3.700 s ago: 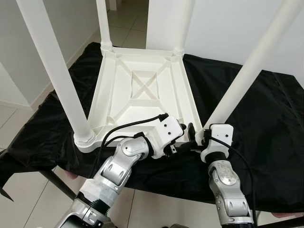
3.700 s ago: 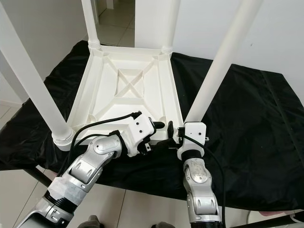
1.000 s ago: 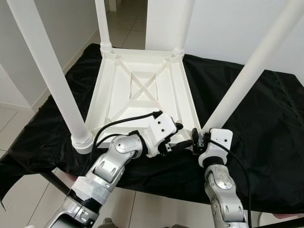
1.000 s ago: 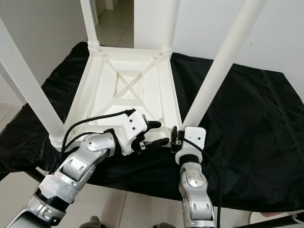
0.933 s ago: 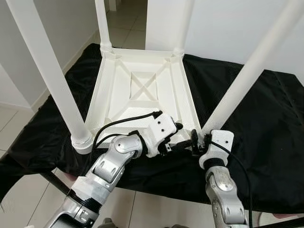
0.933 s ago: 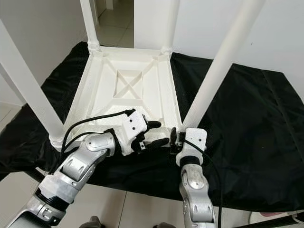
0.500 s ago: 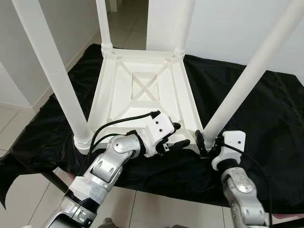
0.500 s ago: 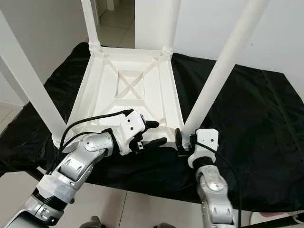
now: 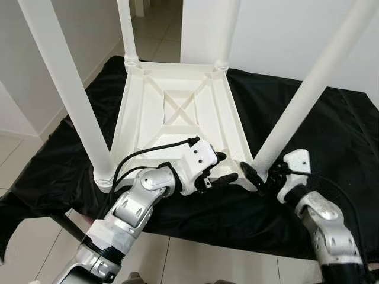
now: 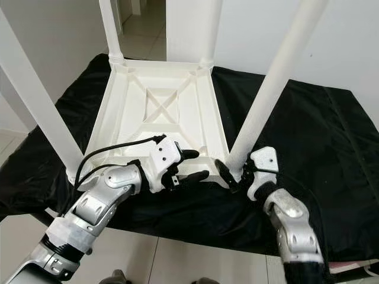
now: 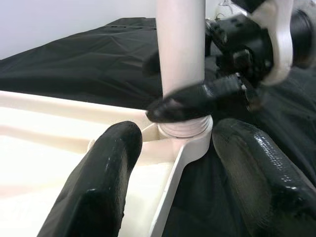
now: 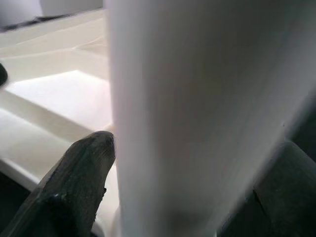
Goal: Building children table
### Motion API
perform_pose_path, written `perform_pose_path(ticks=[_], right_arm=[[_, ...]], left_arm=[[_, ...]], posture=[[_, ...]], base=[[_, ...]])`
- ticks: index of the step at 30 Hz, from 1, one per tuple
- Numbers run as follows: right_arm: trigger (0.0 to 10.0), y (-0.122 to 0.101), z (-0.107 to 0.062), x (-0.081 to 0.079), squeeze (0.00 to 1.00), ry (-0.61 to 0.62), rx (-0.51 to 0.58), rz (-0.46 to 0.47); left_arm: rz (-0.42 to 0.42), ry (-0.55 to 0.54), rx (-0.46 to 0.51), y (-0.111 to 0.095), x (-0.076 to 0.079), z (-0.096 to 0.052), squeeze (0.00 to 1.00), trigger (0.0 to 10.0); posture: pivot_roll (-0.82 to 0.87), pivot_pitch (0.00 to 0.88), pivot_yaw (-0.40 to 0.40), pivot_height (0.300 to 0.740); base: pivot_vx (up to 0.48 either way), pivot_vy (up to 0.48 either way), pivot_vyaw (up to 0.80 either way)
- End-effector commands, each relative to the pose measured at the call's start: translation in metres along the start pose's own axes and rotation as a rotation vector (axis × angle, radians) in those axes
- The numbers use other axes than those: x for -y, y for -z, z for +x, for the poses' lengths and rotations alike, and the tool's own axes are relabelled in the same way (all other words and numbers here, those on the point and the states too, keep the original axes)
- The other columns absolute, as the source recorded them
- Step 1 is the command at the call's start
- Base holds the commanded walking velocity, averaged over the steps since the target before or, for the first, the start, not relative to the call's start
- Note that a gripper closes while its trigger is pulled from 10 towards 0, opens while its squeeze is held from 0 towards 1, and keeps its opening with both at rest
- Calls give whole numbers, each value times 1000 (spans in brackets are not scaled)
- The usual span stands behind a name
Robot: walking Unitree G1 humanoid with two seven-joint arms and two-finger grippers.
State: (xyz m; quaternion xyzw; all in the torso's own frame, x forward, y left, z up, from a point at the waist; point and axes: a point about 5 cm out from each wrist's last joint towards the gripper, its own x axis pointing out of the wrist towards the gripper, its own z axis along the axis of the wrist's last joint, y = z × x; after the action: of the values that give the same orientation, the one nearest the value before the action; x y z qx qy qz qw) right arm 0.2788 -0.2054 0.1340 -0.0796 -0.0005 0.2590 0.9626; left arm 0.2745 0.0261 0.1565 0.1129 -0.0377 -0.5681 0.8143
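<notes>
The left arm is bent inward with the left gripper (image 9: 220,168) held level, jaws spread apart, while the right gripper (image 9: 260,176) is reached in from the right, its jaws set either side of a white leg (image 9: 296,106).

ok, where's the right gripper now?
The right gripper is at the upturned table's near right corner, jaws around the base of the leg there, across from the left gripper.

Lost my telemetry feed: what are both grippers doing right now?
Left gripper: open, fingers straddling the tabletop rim, not clamped.
Right gripper: fingers around the near-right leg at its base; grip cannot be told.
</notes>
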Motion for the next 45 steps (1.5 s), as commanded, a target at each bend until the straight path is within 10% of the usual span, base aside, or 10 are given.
perform_pose_path(ticks=[1,6,7,8,9,12,21,27,28,45], right_arm=[[10000,1,3,1,0,-41,-8,5],[10000,-2,15,5,0,-103,-4,-5],[4784,-1,18,5,0,-120,-11,-4],[4784,-1,18,5,0,-120,-11,-4],[431,0,18,5,0,-128,-16,-2],[0,3,17,5,0,-129,-23,4],[0,15,5,2,0,-117,-29,53],[3333,13,5,0,0,-36,-16,41],[10000,11,6,-3,0,15,1,56],[10000,11,16,-43,0,640,2,212]], left_arm=[[18,46,11,-5,2,1,0,10000],[12,106,3,-4,8,-3,0,10000],[7,128,-4,-3,10,-4,0,10000],[7,128,-4,-3,10,-4,0,10000],[6,144,-10,-2,12,-5,0,10000],[5,150,-15,-1,13,-6,0,10000],[-3,147,-20,0,15,-7,0,10000],[-5,147,-19,0,16,-6,0,10000],[-7,146,-18,0,16,-6,0,10000],[-19,151,-23,2,20,-6,0,10000]], posture=[[35,0,-32,740],[43,0,-35,740],[47,0,-37,740],[47,0,-37,740],[51,0,-40,740],[56,0,-45,740],[53,0,-49,740],[46,3,-54,740],[41,4,-59,740],[40,0,-69,740]], base=[[0,0,0],[0,0,0],[0,0,0],[0,0,0],[0,0,0],[0,0,0],[0,0,0],[0,0,0],[0,0,0],[0,0,0]])
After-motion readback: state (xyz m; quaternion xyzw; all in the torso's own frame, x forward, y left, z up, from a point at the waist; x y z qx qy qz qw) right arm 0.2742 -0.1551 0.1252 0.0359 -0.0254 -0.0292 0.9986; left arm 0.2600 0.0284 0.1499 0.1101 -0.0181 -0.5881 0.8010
